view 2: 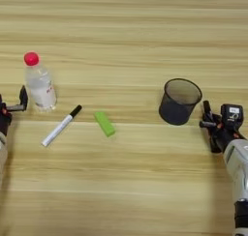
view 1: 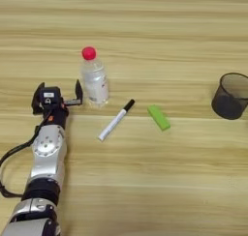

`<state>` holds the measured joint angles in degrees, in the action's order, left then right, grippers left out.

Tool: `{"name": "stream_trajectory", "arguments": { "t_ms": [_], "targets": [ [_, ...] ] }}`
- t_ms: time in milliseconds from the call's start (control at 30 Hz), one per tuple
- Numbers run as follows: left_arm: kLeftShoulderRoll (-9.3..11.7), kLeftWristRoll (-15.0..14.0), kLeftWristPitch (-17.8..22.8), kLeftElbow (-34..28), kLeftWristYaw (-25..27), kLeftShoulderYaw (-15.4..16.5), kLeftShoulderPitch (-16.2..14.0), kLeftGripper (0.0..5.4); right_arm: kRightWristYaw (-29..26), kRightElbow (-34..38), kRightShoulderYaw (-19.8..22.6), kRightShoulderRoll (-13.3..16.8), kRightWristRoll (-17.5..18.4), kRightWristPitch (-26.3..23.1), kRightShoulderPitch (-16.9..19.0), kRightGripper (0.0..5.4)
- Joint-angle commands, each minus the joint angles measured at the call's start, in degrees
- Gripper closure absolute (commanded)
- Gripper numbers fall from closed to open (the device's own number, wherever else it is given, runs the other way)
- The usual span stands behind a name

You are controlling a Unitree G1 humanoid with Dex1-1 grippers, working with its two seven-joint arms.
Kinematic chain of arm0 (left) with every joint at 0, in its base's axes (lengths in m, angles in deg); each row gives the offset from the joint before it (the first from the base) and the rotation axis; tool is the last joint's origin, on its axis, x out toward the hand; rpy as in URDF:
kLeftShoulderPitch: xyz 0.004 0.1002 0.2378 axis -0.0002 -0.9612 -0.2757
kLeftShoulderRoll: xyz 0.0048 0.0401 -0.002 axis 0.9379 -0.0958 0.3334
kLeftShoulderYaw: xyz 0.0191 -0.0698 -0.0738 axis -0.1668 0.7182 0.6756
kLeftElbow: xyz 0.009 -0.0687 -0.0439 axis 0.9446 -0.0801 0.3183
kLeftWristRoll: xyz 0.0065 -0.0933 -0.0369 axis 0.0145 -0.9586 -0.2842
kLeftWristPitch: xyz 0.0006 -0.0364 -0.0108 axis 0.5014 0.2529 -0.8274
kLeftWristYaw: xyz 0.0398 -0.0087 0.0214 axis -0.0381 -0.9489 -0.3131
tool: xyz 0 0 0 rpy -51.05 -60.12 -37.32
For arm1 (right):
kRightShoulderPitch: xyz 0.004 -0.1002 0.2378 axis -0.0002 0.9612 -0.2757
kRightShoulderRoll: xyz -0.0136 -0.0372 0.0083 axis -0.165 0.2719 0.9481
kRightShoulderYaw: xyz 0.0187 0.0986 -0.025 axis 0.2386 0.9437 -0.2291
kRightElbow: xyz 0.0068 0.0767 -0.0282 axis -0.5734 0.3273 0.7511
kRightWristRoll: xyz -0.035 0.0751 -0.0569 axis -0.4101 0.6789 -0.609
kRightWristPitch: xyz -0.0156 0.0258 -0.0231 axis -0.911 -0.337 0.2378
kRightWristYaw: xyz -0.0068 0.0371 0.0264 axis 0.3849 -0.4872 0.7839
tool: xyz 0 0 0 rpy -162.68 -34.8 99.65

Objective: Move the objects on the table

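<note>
Left end effector point(view 1: 57, 97) sits wide just left of the bottle point(view 1: 94, 80); marker point(view 1: 116, 120), block point(view 1: 159, 117) on bench point(view 1: 145, 182). Right end effector point(view 2: 209, 126), spread unclear, beside cup point(view 2: 179, 101).

Soft, even, warm light falls over the whole bench point(view 1: 145, 182), bright with no dark corners. Shadows are faint and short: a dim smudge lies under the black mesh cup point(view 2: 179, 101) and a thin one beside the green block point(view 1: 159, 117). The clear plastic bottle point(view 1: 94, 78) carries pale highlights on its wall. A mild sheen lightens the wood between the plank lines. Both views are slightly soft throughout, and fine detail on the white marker point(view 1: 116, 120) is smeared.
</note>
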<state>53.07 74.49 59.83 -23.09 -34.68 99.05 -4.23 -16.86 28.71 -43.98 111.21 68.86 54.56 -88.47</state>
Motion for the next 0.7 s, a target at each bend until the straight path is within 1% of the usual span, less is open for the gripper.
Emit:
{"name": "stream_trajectory", "arguments": {
  "t_ms": [33,133,167,200,267,467,533,567,667,700],
  "targets": [
    [0.0,0.4,0.5,-0.4,-0.2,-0.3,0.1,0.0,-0.4,-4.4,-0.7,1.5,-1.3,1.2,-1.1,4.5],
    [0.0,0.4,0.5,-0.4,-0.2,-0.3,0.1,0.0,-0.3,-5.6,-0.8,1.5,-1.5,1.9,-1.3,4.5],
    [0.0,0.5,0.5,-0.4,-0.2,-0.3,0.1,0.0,-0.3,-5.8,-0.9,1.5,-1.5,2.3,-1.4,4.13],
    [0.0,0.5,0.5,-0.4,-0.2,-0.3,0.1,0.0,-0.4,-5.7,-0.8,1.4,-1.5,2.9,-1.4,3.9],
    [0.0,0.5,0.6,-0.5,-0.2,-0.3,0.1,0.0,-1.0,-4.3,-0.6,0.9,-0.7,3.4,-1.2,3.6],
    [0.0,0.6,0.5,-0.4,-0.3,-0.3,0.1,0.0,-0.8,-2.6,-0.1,0.6,0.0,3.6,-0.9,2.34],
    [0.0,0.6,0.5,-0.3,-0.3,-0.3,0.1,0.0,-0.4,-0.9,0.3,0.5,0.4,3.7,-0.6,1.99],
    [0.0,0.6,0.4,-0.3,-0.3,-0.3,0.1,0.0,-0.2,-0.4,0.5,0.6,0.5,3.9,-0.6,1.9],
    [-0.1,0.6,0.4,-0.3,-0.3,-0.4,0.1,0.0,0.0,0.1,1.0,0.9,0.6,4.2,-0.8,1.38],
    [-0.1,0.7,0.4,-0.3,-0.3,-0.4,0.1,0.0,0.1,0.2,1.2,1.0,0.5,4.4,-0.9,1.33]
  ]
}}
